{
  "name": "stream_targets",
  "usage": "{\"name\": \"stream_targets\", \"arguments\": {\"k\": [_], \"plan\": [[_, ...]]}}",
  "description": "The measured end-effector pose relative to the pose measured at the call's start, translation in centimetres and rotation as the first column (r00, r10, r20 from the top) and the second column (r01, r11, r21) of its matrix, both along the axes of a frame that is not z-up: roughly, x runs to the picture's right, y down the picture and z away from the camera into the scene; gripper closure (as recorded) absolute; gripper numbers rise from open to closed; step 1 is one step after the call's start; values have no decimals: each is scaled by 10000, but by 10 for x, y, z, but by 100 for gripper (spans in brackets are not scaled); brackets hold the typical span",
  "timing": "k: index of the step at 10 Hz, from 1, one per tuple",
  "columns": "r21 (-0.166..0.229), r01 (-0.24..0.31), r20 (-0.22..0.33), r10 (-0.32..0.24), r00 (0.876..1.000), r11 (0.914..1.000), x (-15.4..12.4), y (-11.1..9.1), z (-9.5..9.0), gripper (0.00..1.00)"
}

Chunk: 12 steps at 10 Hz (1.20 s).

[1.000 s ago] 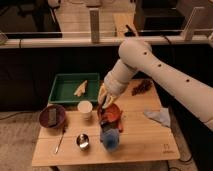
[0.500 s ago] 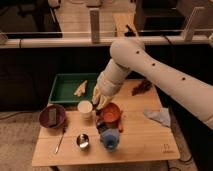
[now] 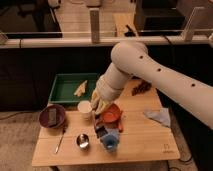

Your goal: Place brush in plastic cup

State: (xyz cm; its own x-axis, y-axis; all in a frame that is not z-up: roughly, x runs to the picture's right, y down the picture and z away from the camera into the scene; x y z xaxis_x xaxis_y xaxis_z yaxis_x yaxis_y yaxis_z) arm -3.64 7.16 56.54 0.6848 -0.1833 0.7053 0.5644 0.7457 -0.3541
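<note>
The light-blue plastic cup (image 3: 111, 142) stands on the wooden table (image 3: 145, 142) near the front middle. A dark blocky shape, the brush (image 3: 100, 131), hangs near the cup's upper left rim. My gripper (image 3: 99, 107) hangs at the end of the white arm just above the brush, between the white cup and the orange bowl. It holds the brush.
A taller white cup (image 3: 85, 108), an orange bowl (image 3: 113, 114), a steel cup (image 3: 82, 141), a thin spoon (image 3: 60, 140), a maroon bowl (image 3: 52, 117), a green tray (image 3: 67, 90), a grey-blue cloth (image 3: 157, 116) and a dark item (image 3: 141, 88) are on the table.
My arm and gripper have shifted a little to the left and up. The dark brush shape has moved along with them.
</note>
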Motion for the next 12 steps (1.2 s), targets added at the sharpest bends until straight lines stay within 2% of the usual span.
{"name": "stream_targets", "arguments": {"k": [7, 12], "plan": [[-137, -613, -173, 611, 9980, 9980, 18, 27, -22, 100], [-111, -1033, -372, 1029, 9940, 9946, 36, 36, -28, 100]]}}
